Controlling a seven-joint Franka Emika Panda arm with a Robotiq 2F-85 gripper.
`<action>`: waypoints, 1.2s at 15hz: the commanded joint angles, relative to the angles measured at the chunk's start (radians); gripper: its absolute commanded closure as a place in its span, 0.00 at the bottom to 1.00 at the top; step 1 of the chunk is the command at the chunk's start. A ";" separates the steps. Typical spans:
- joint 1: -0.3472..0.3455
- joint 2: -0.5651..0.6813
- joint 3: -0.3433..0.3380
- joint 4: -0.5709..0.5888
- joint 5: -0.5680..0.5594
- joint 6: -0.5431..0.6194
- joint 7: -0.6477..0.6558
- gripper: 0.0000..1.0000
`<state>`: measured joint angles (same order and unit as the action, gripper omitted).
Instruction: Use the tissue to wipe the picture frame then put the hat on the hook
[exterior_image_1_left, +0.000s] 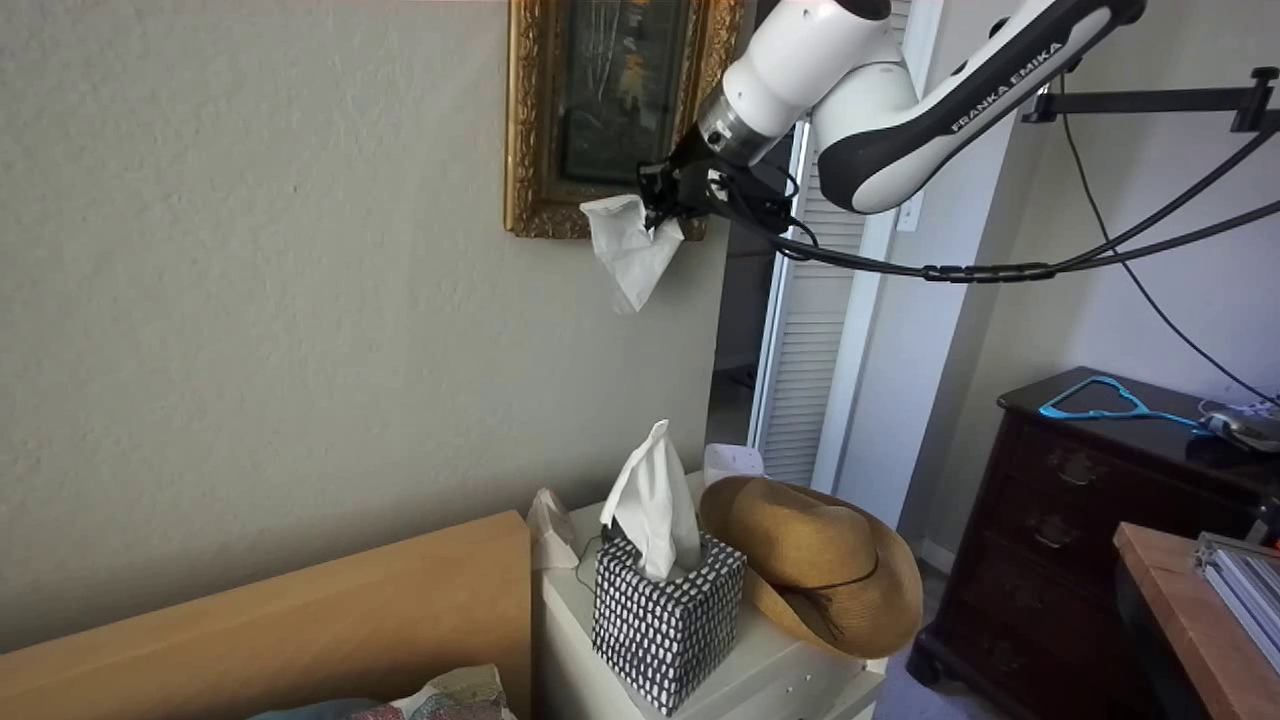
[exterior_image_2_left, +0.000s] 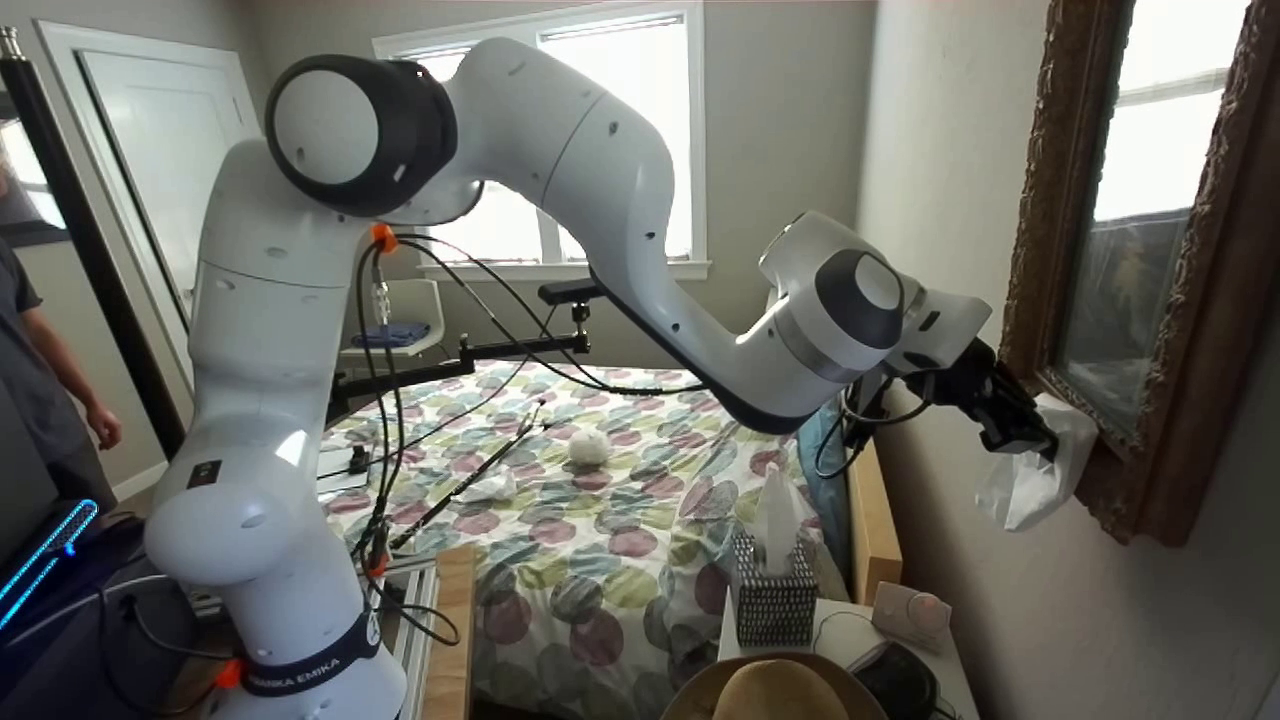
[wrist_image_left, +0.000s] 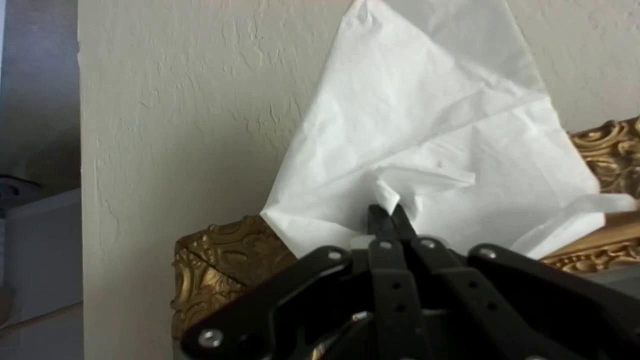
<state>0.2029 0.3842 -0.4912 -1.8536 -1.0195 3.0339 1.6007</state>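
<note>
Gold, top centre in one exterior view: carved picture frame (exterior_image_1_left: 527, 130), looks rigid; relief may snag paper. Now white tissue (exterior_image_1_left: 632, 255), near side of frame's bottom edge; contact, can't tell. My gripper (wrist_image_left: 391, 214) just right: jaws clenched, pinching its bunched middle. Featherlight, limp, tears easily, I reckon; gentle strokes. Farther right, low: hat (exterior_image_1_left: 800, 530) on white nightstand (exterior_image_1_left: 740, 665). Straw, likely light, springy; I'd take brim edge, spare crown.

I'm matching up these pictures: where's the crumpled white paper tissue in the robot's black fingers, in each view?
In an exterior view, the crumpled white paper tissue is above centre.
In an exterior view, the tissue is far right, below mid-height.
In the wrist view, the tissue spans centre to top edge.
Shared landmark: the ornate carved gold picture frame.
</note>
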 joint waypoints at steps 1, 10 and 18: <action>0.013 0.008 0.019 0.027 0.008 -0.025 -0.021 1.00; 0.079 0.012 0.069 0.058 -0.007 -0.015 -0.066 1.00; 0.048 0.027 0.087 0.069 0.030 -0.028 -0.109 1.00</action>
<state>0.2778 0.3916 -0.4140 -1.8095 -1.0209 3.0202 1.5229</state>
